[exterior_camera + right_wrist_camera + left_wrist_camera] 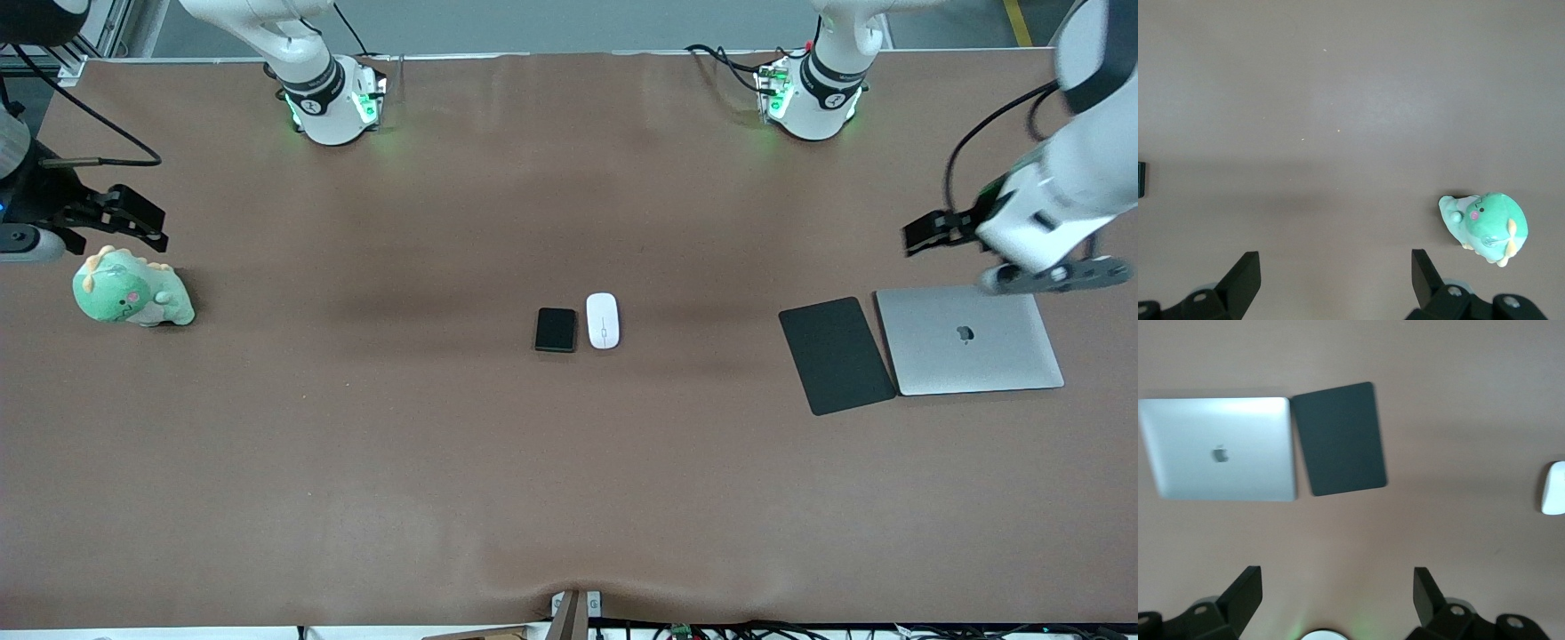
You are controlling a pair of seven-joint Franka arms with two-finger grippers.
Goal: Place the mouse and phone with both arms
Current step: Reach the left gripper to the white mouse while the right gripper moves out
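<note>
The white oval mouse (603,320) and the small black phone (556,330) lie side by side at the middle of the table, the mouse toward the left arm's end. My left gripper (926,233) is up over the bare table close to the mouse pad and laptop, open and empty (1338,593). The mouse shows at the edge of the left wrist view (1554,488). My right gripper (133,216) is up over the table by the green plush, open and empty (1336,277). A sliver of the phone shows at the edge of the right wrist view (1141,180).
A large flat black mouse pad (836,355) and a closed silver laptop (969,340) lie side by side toward the left arm's end. A green dinosaur plush (132,289) sits toward the right arm's end. Brown table cover all around.
</note>
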